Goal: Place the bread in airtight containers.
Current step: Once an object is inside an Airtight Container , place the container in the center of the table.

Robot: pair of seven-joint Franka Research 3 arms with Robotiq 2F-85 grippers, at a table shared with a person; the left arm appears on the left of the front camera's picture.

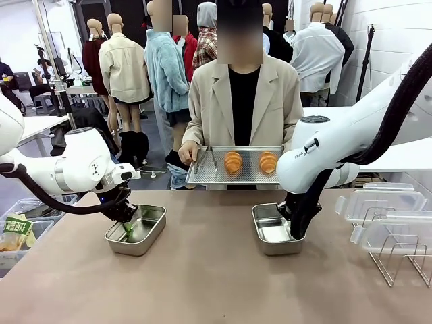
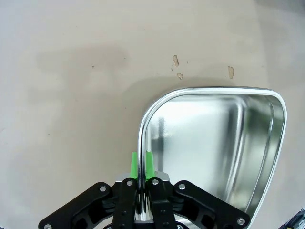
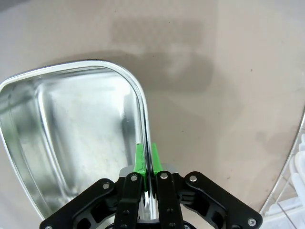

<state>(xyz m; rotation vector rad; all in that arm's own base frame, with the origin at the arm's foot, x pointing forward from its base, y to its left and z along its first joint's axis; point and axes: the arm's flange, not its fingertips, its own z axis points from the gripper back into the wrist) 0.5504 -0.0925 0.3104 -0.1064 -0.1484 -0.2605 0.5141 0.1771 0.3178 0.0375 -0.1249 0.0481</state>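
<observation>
Table (image 1: 202,290) is carrying both airtight containers toward its far edge: left tin (image 1: 150,226) nearer the left edge, right tin (image 1: 270,233) just right of the middle.

Step in hand, as I am judging it: steadying the tins for loading.
- Left gripper (image 1: 127,227) is pinching the left tin's left-hand rim. Its green pads (image 2: 134,164) are sitting either side of the steel wall, jaws narrow on the metal.
- Right gripper (image 1: 298,233) is gripping the right tin's right-hand rim the same way.
- Doing it well probably means bearing lightly downward, so neither tin is tipping or sliding. It also means leaving both openings free for whatever is coming in from above.

Containers and contents:
- Perforated tray (image 1: 197,177) is being held by the person's hand (image 1: 187,152) just beyond the far edge. It is carrying two bread rolls (image 1: 233,162) side by side, with tongs (image 1: 212,158) lying beside them.
- Both tins are showing bare steel inside, with no bread in either.
- Clear lids (image 1: 381,202) are resting by the wire rack (image 1: 398,263) at the right edge, well apart from the tins.
- Loading and sealing are both looking not yet begun.
</observation>
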